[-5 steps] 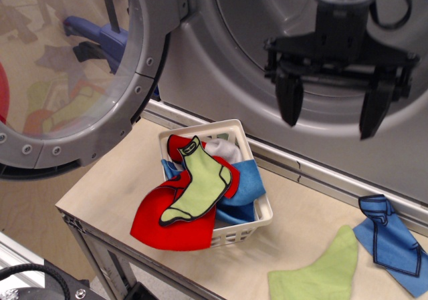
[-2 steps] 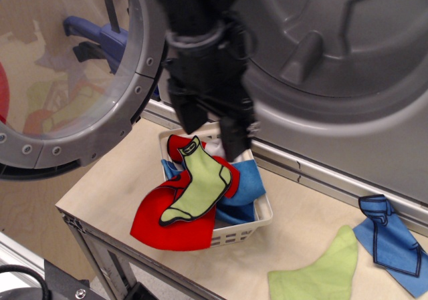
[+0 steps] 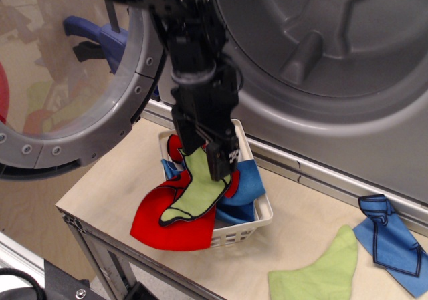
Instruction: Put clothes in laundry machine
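Observation:
A lime green sock (image 3: 196, 194) with a black outline lies on top of a red cloth (image 3: 152, 224) and a blue cloth (image 3: 248, 182) in the small white basket (image 3: 265, 214). My gripper (image 3: 204, 154) is down at the sock's cuff, its black fingers (image 3: 220, 164) apart on either side of it, so it looks open. Behind it the grey laundry machine's drum (image 3: 321, 46) stands open, with its round windowed door (image 3: 73, 79) swung to the left. A loose green cloth (image 3: 317, 270) and a blue cloth (image 3: 391, 243) lie on the table to the right.
The basket sits on a light wooden table (image 3: 107, 180) whose front left corner is close by. The machine's grey sill (image 3: 314, 173) runs just behind the basket. My arm hides the basket's back wall.
My gripper has swung from in front of the drum at the right down and left to the basket, and now reaches the green sock's cuff. The clothes have not moved.

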